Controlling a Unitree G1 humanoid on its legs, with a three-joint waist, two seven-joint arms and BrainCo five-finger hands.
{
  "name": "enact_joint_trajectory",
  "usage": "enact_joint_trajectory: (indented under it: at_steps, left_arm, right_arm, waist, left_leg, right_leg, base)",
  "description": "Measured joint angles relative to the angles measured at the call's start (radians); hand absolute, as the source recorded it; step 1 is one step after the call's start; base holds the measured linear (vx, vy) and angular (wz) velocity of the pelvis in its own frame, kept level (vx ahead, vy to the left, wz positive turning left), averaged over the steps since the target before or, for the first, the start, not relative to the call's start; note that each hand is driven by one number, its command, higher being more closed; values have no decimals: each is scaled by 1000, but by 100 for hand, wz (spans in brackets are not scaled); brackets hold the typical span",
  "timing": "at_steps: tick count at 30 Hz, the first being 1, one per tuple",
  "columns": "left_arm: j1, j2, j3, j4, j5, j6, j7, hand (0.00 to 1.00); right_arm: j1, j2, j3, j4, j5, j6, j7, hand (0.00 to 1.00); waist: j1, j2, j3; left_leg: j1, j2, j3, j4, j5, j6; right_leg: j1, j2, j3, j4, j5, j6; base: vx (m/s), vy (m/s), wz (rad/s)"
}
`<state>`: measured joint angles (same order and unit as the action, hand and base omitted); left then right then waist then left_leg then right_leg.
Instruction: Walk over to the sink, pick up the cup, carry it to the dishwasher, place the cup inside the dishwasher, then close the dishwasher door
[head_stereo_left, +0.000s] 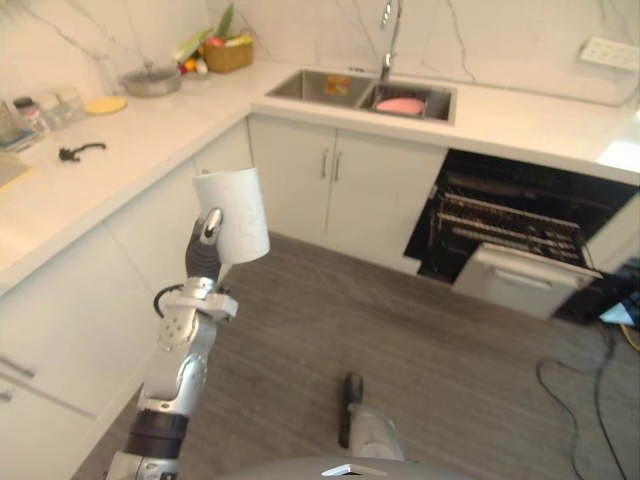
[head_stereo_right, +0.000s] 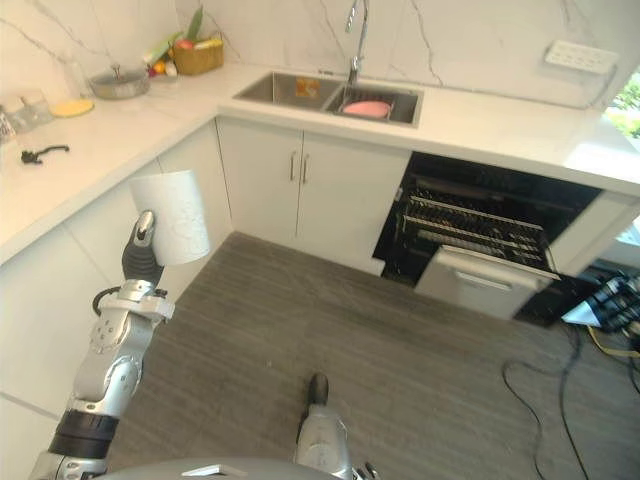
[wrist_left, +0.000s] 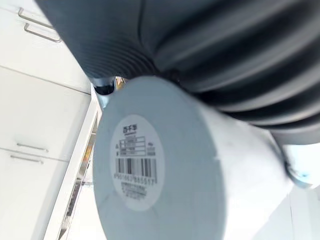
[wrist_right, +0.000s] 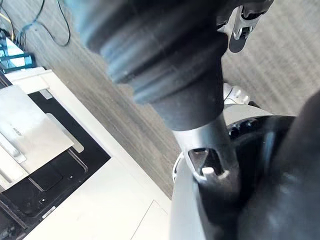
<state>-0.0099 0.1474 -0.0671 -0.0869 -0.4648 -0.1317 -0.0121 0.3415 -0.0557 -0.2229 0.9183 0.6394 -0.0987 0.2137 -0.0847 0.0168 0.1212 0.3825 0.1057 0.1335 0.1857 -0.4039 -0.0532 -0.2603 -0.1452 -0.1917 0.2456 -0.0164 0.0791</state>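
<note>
Left robot hand (head_stereo_left: 206, 250) clasping white cup (head_stereo_left: 232, 210), holding it raised at left, clear of table (head_stereo_left: 130, 140), readying carry toward open dishwasher (head_stereo_left: 505, 225), far right. Right robot hand (head_stereo_left: 350, 398) hanging low, grasp indiscernible.

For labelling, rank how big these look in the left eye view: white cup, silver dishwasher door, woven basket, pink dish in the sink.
1. Silver dishwasher door
2. White cylindrical cup in the left hand; nearness to the camera enlarges it
3. Brown woven basket
4. Oval pink dish in the sink
</note>
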Motion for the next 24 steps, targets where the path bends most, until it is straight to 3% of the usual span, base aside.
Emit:
enact_joint_trajectory:
  at_steps: [1, 2, 3, 4, 5, 6, 7, 9, 10, 11, 12, 14, 16, 18, 19, 20, 22, 24]
  left_arm:
    - [34, -20, -12, -3, 4, 0, -4, 100]
    - [40, -26, -14, -4, 15, 0, -4, 100]
    - [53, -48, -23, -3, 37, 0, -1, 100]
    - [64, -79, -38, -4, 38, -1, 6, 100]
    - [63, -88, -44, -5, 38, -1, 9, 100]
    - [62, -90, -45, -5, 37, -1, 14, 100]
    - [48, -85, -37, -5, 35, 0, 13, 100]
    - [36, -85, -8, -4, 33, -2, 11, 100]
    - [30, -75, 11, -5, 26, -7, 12, 100]
    - [30, -60, 27, -11, 25, -11, 12, 100]
    - [30, -54, 30, -16, 25, -14, 14, 100]
    - [33, -49, 45, -39, 26, -29, 35, 100]
    - [36, -49, 64, -41, 24, -29, 50, 100]
    - [47, -47, 71, -18, 10, -43, 44, 100]
    - [67, -41, 75, -16, -9, -63, 35, 100]
    - [78, -38, 78, -22, -13, -83, 19, 100]
    - [86, -38, 79, -48, -10, -106, -17, 100]
    - [89, -35, 85, -83, -5, -106, -41, 100]
  right_arm:
    - [15, -24, -9, -14, 1, -17, 22, 0]
    - [12, -22, -12, -14, 0, -20, 26, 0]
    - [7, -12, -11, -14, 0, -19, 19, 0]
    - [6, -15, -17, -17, 1, -19, 15, 0]
    - [6, -21, -17, -22, 0, -19, 14, 0]
    - [9, -36, -10, -35, -15, -18, 8, 0]
    - [8, -43, 8, -38, -33, -18, -4, 0]
    - [10, -49, 28, -37, -45, -18, -27, 0]
    - [13, -50, 39, -33, -45, -18, -55, 0]
    - [15, -59, 60, -34, -45, -18, -80, 0]
    - [15, -65, 72, -34, -45, -18, -95, 0]
    - [15, -103, 142, -47, -53, -20, -143, 0]
    - [25, -109, 167, -69, -58, -30, -179, 0]
    - [54, -111, 186, -93, -61, -44, -206, 0]
    - [81, -98, 192, -128, -90, -44, -220, 0]
    - [121, -82, 192, -195, -101, -44, -232, 0]
    - [163, -83, 189, -284, -136, -44, -240, 0]
    - [188, -82, 189, -344, -163, -43, -241, 0]
  waist:
    - [-1, 58, -32]
    - [-3, 60, -32]
    - [-4, 48, -23]
    - [-3, 70, -10]
    - [-3, 81, -1]
    - [-2, 88, 15]
    - [-2, 101, 33]
    - [0, 70, 59]
    - [13, 59, 63]
    - [19, 50, 67]
    - [21, 47, 68]
    - [30, 47, 66]
    - [27, 59, 58]
    - [41, 58, 53]
    - [47, 28, 36]
    - [34, 11, 22]
    - [16, 7, 14]
    - [13, 4, 16]
  left_leg:
    - [24, 49, 6, -2, -13, 20]
    - [17, 63, 22, 48, 4, 24]
    - [-39, 89, 47, 233, 53, 42]
    - [-117, 159, 58, 446, 156, 42]
    - [-159, 198, 57, 549, 240, 45]
    - [-242, 277, 56, 731, 398, 60]
    - [-329, 315, 56, 885, 342, 57]
    - [-410, 284, 66, 922, 257, 64]
    - [-455, 236, 101, 830, 202, 53]
    - [-485, 177, 127, 637, 168, 44]
    - [-494, 144, 125, 516, 163, 37]
    - [-524, 38, -19, 51, 253, -3]
    - [-538, 23, -124, -75, 324, -38]
    - [-489, 20, -145, -50, 441, -56]
    - [-484, -10, -120, 33, 425, -41]
    - [-498, -30, -98, 102, 362, -27]
    - [-488, -56, -36, 164, 282, 8]
    - [-427, -66, 27, 159, 261, 34]
  right_leg:
    - [-24, 58, -1, 68, 3, -4]
    - [-27, 65, 5, 102, 18, -19]
    - [-7, 68, 6, 135, 39, -57]
    - [51, 103, -11, 114, 13, -85]
    - [86, 124, -13, 95, -3, -92]
    - [162, 172, -13, 37, -20, -111]
    - [248, 199, -12, -15, -35, -131]
    - [346, 194, -11, -65, -55, -148]
    - [397, 176, -5, -87, -73, -143]
    - [424, 155, 17, -96, -86, -125]
    - [434, 145, 28, -101, -93, -119]
    - [438, 127, 107, -101, -126, -92]
    - [448, 132, 183, -77, -180, -67]
    - [481, 132, 274, -29, -250, -39]
    - [491, 94, 328, -1, -292, -29]
    - [488, 63, 345, 17, -311, -26]
    - [440, 20, 345, 135, -313, -12]
    - [366, -11, 325, 308, -282, 43]
  base:
    - [763, -230, 9]
    - [709, -293, 5]
    - [662, -326, -1]
    - [637, -309, -3]
    - [659, -224, -7]
    - [675, -145, -7]
    - [667, -138, -5]
    - [585, -113, -3]
    - [645, -86, -30]
    - [524, -38, -42]
    - [500, 12, -62]
    - [576, 132, -89]
    - [535, 260, -115]
    - [479, 319, -144]
    - [343, 264, -122]
    - [414, 310, -97]
    - [421, 301, -69]
    - [332, 222, -72]
